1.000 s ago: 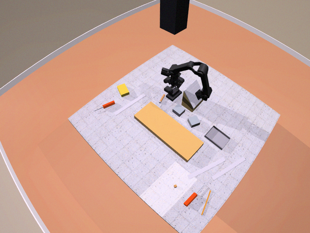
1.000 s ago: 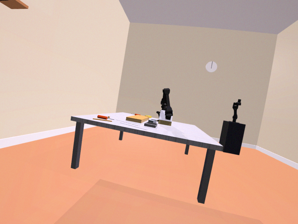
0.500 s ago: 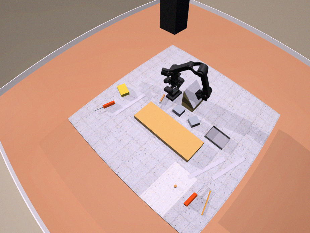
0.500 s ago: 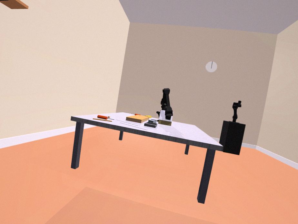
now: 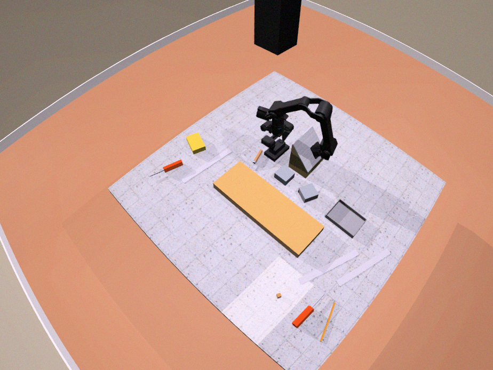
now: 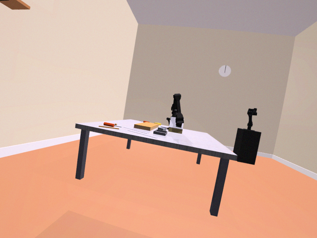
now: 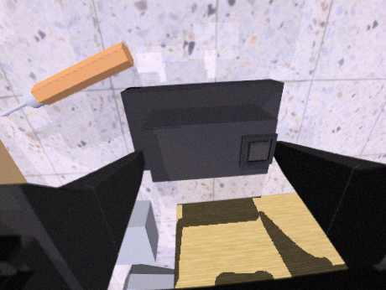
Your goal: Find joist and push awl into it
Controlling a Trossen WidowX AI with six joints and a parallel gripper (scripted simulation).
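Observation:
The stud finder (image 5: pixel 275 153) (image 7: pixel 201 148), a black stepped block with a square button, appears to rest on the table beside the wooden stand. My gripper (image 5: pixel 277 139) (image 7: pixel 209 152) is open over it, with one finger on each side and no grip on it. The awl (image 5: pixel 257 155) (image 7: pixel 84 75), with an orange handle and a thin metal shaft, lies near the stud finder. The floor panel (image 5: pixel 269 207) (image 6: pixel 145 126) is a long orange-yellow slab. No hole is visible in it, and the joist is hidden. The tray (image 5: pixel 346 223) (image 6: pixel 159 133) is grey, shallow and empty.
The wooden stand (image 5: pixel 305 167) (image 7: pixel 222 247) with grey sloping faces is close to the gripper. Two grey blocks (image 5: pixel 284 175) (image 5: pixel 308 192) lie between stand and panel. A yellow block (image 5: pixel 195 142), two red-handled tools (image 5: pixel 173 165) (image 5: pixel 302 316) and an orange stick (image 5: pixel 327 321) lie farther out.

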